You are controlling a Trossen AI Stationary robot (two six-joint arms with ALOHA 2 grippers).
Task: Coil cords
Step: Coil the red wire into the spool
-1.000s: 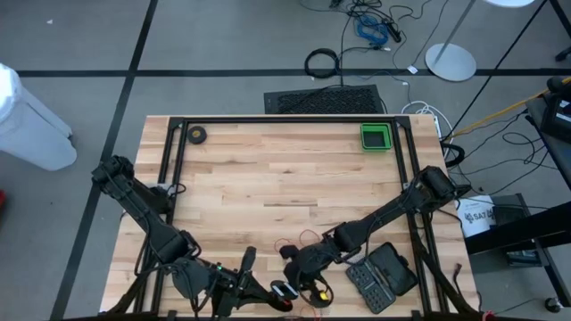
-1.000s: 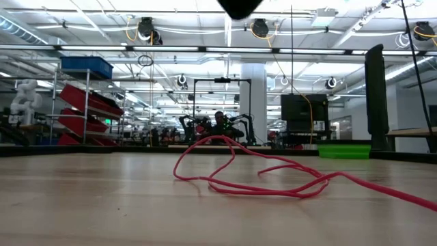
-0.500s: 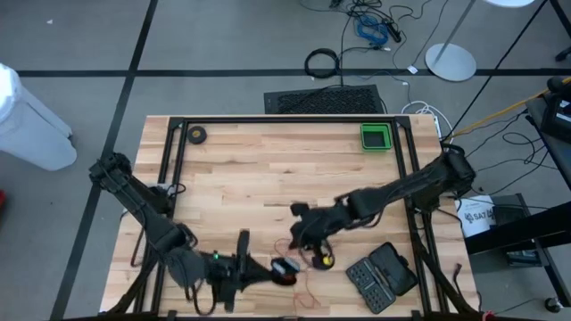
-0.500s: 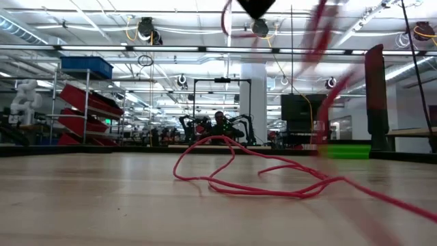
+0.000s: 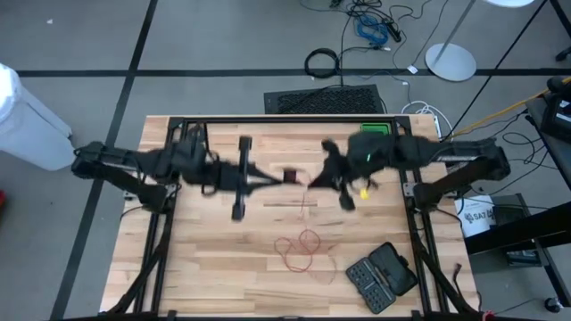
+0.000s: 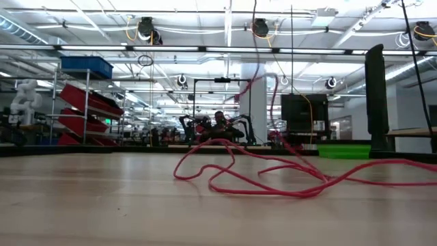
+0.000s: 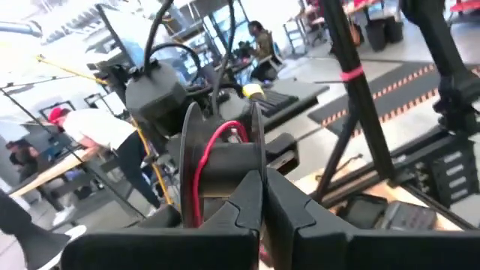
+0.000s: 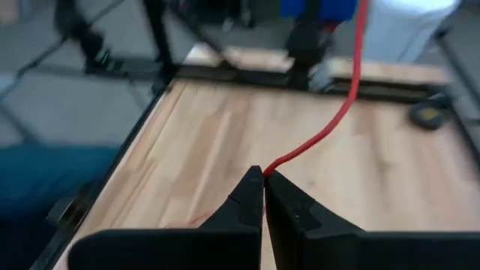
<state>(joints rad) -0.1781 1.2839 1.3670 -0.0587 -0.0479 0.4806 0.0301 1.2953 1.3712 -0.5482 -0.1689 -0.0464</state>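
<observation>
1. Both arms are now reaching across the far half of the table (image 5: 214,259); a second ago they were folded low at its near edge.
2. The left gripper (image 5: 284,176) is sitting near the table's middle, toward the far side, its fingers (image 7: 238,204) pressed together on the black reel (image 7: 221,161), where before it was hovering at the near edge.
3. The reel is showing a few turns of red cord (image 5: 302,242) wound around its hub in the left wrist view.
4. The right gripper (image 5: 314,179) is facing the left one from just beside it, its fingers (image 8: 251,196) pinched shut on the cord, which is running up and away from the tips in the right wrist view.
5. The loose loops of cord are lying on the near half of the table, left of the black case (image 5: 382,275); half a second ago the grippers were working right over them.
6. In the low view the cord is lying in flat loops on the wood while one strand is rising out of the top of the picture; a second ago no strand was rising.
7. Both arms are showing smeared in the high view, so the reel there is only a dark blur with a red spot.
8. The stretch of cord between the grippers and the loops is showing as a faint thin line from above.
9. A green bin (image 5: 376,131) is partly hiding behind the right arm at the far edge.
</observation>
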